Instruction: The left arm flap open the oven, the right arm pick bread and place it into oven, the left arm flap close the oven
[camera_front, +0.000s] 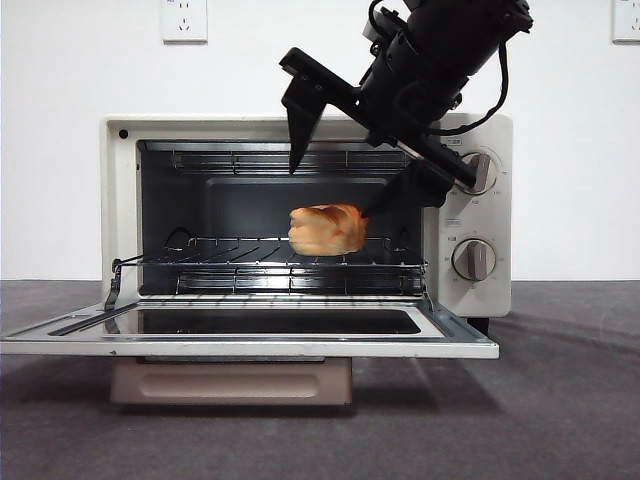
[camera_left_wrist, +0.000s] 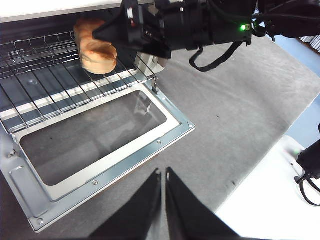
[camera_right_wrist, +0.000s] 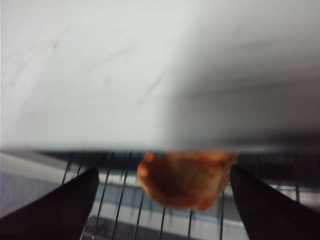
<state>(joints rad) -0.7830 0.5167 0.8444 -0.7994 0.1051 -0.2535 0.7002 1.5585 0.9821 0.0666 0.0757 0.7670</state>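
Grey tabletop fronts the oven (camera_front: 480, 180); right gripper (camera_front: 335, 185) fingers wide around racked bread (camera_front: 327, 229).

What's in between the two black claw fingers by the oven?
The bread sits between the right claw's open jaws, on the oven's wire rack. The right wrist view shows it best, with gaps on both sides.

Oven (camera_front: 120, 200): cream-white body, dark interior, silver wire rack (camera_front: 250, 265). Bread (camera_front: 327, 229): golden-orange. Knobs (camera_front: 474, 259): tan-grey. Table (camera_front: 560, 400): dark grey. Wall (camera_front: 60, 150): white. Grippers: black.
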